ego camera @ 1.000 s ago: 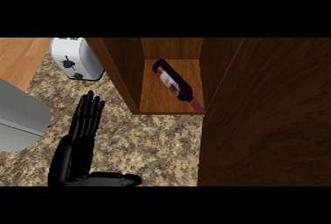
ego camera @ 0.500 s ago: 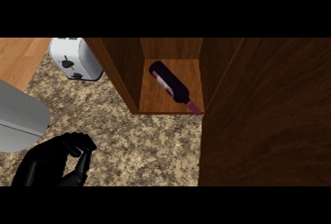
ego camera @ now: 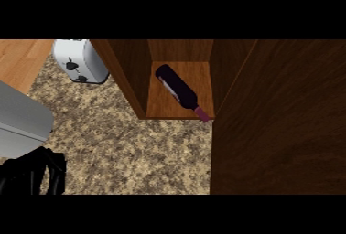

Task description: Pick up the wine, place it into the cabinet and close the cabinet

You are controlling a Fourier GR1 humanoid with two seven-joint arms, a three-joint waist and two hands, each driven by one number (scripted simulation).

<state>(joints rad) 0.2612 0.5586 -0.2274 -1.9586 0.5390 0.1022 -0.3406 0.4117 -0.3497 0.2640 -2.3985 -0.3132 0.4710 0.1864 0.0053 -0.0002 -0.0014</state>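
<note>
One hand shows: the left hand (ego camera: 30, 172), a black mass at the lower left corner over the granite counter (ego camera: 135, 151). I cannot tell whether it is spread or closed. The right hand is out of view.

Just above the left hand sits a grey appliance (ego camera: 20, 119), and further up a white toaster (ego camera: 81, 59). To their right stands the cabinet (ego camera: 125, 73), its compartment open.

The wine (ego camera: 177, 89) already lies on the shelf (ego camera: 201, 75) inside. Its long axis runs diagonally: base at the upper left toward the back, neck at the lower right, with the cap at the shelf's front lip or just over it. From the left hand the wine lies up and to the right, well apart.

The cabinet door (ego camera: 277, 128) fills the right side, swung open. I judge that closing it is the remaining step, and that the neck may foul the door.

Against the frame one second back, the left hand no longer lies stretched up the counter; it has drawn back to the corner. The wine has rolled slightly.
</note>
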